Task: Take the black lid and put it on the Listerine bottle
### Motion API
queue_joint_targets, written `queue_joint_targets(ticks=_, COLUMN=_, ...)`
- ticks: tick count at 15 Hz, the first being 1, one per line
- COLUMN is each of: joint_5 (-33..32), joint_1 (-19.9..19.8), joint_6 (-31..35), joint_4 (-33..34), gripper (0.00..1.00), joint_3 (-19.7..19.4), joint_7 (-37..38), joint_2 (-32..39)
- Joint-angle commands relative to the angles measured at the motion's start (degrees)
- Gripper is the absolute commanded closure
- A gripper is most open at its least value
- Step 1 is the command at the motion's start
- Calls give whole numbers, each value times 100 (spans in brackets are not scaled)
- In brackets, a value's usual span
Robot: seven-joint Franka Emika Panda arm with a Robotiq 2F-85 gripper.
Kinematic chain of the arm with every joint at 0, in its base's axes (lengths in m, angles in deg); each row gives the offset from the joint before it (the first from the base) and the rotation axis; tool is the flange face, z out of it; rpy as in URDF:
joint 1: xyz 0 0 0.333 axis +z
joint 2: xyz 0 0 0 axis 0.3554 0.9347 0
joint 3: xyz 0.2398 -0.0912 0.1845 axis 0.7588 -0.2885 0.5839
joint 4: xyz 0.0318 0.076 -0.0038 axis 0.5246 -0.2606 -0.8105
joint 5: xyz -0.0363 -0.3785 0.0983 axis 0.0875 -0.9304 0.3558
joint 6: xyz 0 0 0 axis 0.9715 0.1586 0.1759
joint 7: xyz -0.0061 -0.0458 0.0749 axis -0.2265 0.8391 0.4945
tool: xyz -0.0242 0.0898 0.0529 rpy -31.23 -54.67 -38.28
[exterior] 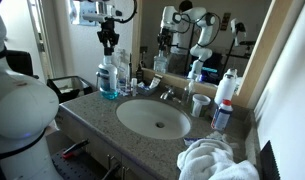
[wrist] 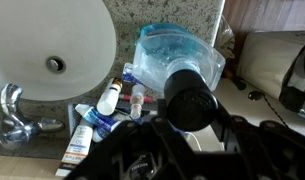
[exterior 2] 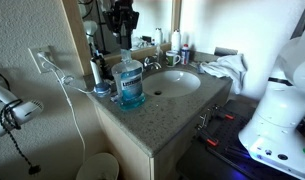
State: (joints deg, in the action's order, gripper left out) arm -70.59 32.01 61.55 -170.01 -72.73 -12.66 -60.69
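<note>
Your claw [exterior: 110, 44] is closed narrow on the black lid [wrist: 192, 98], a small round dark cap that fills the middle of the wrist view. Straight below the claw stands the Listerine bottle [exterior 2: 130, 82], broad and clear with blue-teal liquid, upright on the speckled stone bench [exterior 2: 167, 112]. Further out, a white oval sink [exterior: 152, 118] is set into the bench, with a mirror [exterior: 207, 35] behind it. The lid sits just above the bottle's neck.
</note>
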Motion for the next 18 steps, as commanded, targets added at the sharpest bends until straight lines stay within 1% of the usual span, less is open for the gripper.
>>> queue_joint_targets(ticks=1, joint_5=91, joint_1=46, joint_6=-211, joint_4=217, gripper=80, joint_3=10, joint_7=-67, joint_2=170)
queue_joint_targets(ticks=18, joint_5=50, joint_1=104, joint_6=-280, joint_4=106, gripper=80, joint_3=6, joint_7=-64, joint_2=327)
